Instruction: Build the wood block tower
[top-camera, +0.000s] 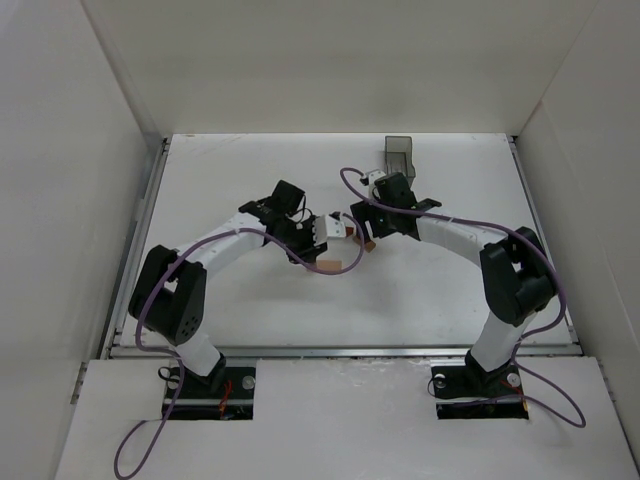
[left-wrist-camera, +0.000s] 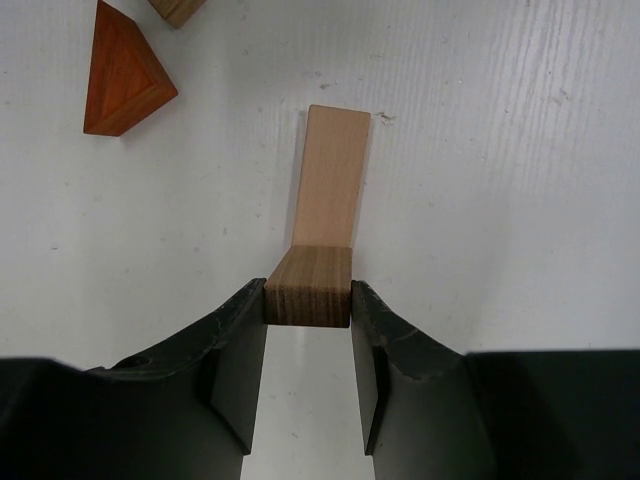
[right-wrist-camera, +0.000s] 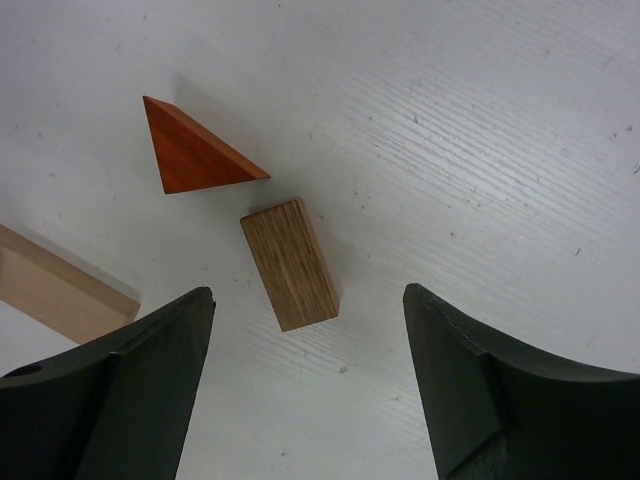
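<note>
My left gripper (left-wrist-camera: 308, 300) is shut on a brown wood block, at the near end of a long pale tan one, which reaches away from the fingers over the white table. An orange triangular block (left-wrist-camera: 125, 75) lies to its upper left, beside the corner of a brown block (left-wrist-camera: 178, 8). In the right wrist view my right gripper (right-wrist-camera: 308, 295) stands open, hovering over that short brown block (right-wrist-camera: 290, 262), which lies flat. The orange triangle (right-wrist-camera: 195, 150) sits just beyond it and the pale block's end (right-wrist-camera: 55, 290) shows at the left. From above, both grippers (top-camera: 335, 230) (top-camera: 365, 235) meet mid-table.
A translucent dark grey bin (top-camera: 400, 155) stands at the back of the table behind the right arm. A purple cable (top-camera: 335, 268) loops over the table near the left wrist, with a small tan piece (top-camera: 325, 265) under it. White walls surround the table.
</note>
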